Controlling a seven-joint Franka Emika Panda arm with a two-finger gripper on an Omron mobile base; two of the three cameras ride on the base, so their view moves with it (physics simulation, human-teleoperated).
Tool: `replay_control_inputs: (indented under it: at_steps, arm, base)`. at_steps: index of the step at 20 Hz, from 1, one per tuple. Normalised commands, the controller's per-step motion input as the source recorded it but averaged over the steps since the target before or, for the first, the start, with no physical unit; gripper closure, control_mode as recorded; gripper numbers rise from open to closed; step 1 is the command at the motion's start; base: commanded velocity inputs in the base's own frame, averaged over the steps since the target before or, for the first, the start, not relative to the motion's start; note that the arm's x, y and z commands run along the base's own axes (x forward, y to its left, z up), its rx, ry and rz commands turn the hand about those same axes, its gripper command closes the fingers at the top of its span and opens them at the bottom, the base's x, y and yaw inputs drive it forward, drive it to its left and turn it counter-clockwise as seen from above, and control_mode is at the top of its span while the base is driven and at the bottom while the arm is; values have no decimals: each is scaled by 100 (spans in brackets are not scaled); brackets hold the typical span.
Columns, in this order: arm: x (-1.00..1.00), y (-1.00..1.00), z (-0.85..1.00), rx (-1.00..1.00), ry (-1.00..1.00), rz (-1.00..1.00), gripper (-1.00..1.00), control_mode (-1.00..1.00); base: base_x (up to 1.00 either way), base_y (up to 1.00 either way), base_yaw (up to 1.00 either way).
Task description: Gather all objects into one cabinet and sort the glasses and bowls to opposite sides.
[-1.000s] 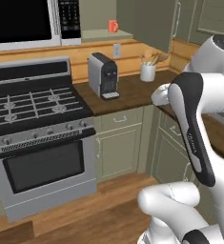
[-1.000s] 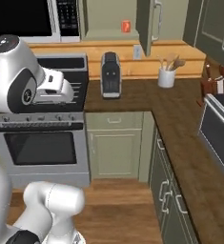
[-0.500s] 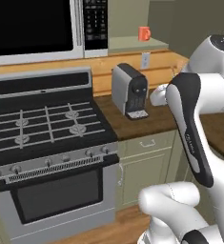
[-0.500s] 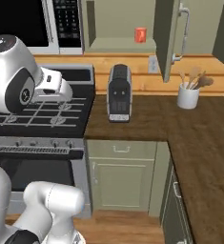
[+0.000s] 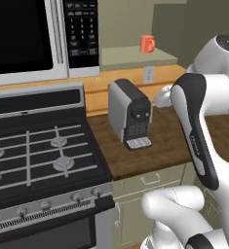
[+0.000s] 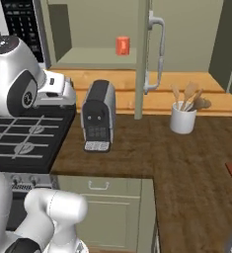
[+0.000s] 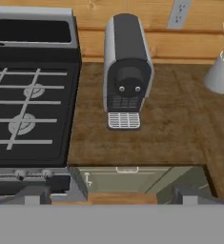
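An orange-red mug stands alone on the shelf of the olive-green wall cabinet. The cabinet's tall door is swung open and shows its curved grey bar handle. My gripper hangs open and empty over the floor, short of the counter's front edge, well below the shelf, facing the coffee machine. Its hand sits higher than the machine's top. The beige cup, blue vessel and brown bowl are out of view.
A grey coffee machine stands on the wooden counter under the cabinet. A gas stove lies to its left below a microwave. A white utensil holder stands to the right.
The base has driven closer, so the whole scene shifted and grew: the cabinet, mug and coffee machine are now nearer. The arm keeps its pose.
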Motion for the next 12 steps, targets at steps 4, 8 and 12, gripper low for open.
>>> replay_control_inputs:
  at_steps: [4,8,12]
  arm:
    - [0,0,0,0,0,0,-100,100]
    - [0,0,0,0,0,0,-100,100]
    - [0,0,0,0,0,0,-100,100]
  base:
    - [64,-16,0]
    - [54,-33,2]
    - [21,-27,0]
